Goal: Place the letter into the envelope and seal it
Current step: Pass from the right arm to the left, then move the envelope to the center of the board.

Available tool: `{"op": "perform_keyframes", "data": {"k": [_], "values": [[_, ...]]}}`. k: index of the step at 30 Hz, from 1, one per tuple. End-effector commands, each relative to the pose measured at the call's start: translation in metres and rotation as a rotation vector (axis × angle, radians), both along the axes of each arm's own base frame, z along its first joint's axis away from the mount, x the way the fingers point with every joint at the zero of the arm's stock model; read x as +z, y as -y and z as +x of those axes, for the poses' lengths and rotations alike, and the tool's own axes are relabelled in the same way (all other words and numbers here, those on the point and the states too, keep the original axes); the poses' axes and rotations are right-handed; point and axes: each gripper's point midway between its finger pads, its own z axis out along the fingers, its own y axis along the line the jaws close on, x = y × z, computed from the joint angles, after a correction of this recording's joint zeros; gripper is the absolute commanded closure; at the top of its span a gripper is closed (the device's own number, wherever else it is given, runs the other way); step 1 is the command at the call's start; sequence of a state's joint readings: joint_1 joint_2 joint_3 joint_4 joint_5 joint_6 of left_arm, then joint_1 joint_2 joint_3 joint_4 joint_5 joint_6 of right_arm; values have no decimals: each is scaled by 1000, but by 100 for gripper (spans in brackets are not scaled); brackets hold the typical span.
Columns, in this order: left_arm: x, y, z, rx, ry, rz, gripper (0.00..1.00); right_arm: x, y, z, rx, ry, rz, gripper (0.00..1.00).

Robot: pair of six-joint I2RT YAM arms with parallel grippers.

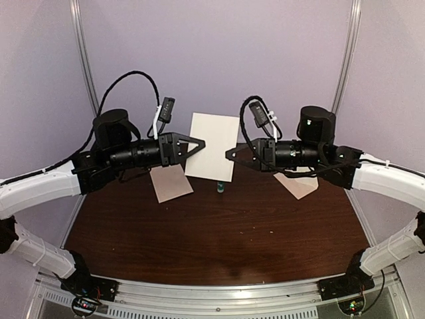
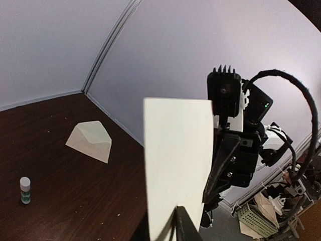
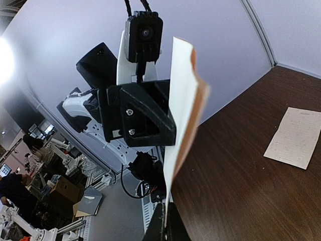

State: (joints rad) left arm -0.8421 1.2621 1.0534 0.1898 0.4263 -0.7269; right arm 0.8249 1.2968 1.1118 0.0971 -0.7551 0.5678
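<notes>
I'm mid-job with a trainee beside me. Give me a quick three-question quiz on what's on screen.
1. True or false: the letter lies flat on the table.
2. On which side of the table does the envelope lie? A) the robot's left B) the robot's right C) the centre
3. What small item stands upright near the middle?
Key: 1 true; 2 B; 3 a white-capped tube, likely glue.
</notes>
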Motion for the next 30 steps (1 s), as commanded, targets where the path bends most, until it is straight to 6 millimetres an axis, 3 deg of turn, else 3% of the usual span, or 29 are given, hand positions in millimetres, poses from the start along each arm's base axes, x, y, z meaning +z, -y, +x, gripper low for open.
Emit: {"op": "perform_keyframes", "data": {"k": [1,2,4,8,10,14,17,21,25,30], "values": [[7,1,-1,-37,15,7,95,10,1,4,-27,52,-29,100],[5,0,2,-30,10,16,99,7,2,7,-45,48,-45,99],[-1,-3,9,-10,-2,36,100,6,4,15,-89,44,-60,84],[-13,-19,31,32,-11,95,100,7,12,26,-149,48,-74,64],[-20,-30,46,61,22,149,100,10,20,33,-194,58,-87,49],[-37,-66,85,137,81,234,100,6,40,55,-319,55,-136,31],[-39,-96,113,179,124,233,100,-8,58,77,-422,27,-182,25],[-27,-137,140,246,219,187,100,-40,87,109,-556,-43,-235,21],[-27,-166,154,296,290,174,100,-81,129,145,-709,-140,-269,16],[-42,-199,160,313,207,144,100,-123,166,169,-806,-208,-305,15]]}}
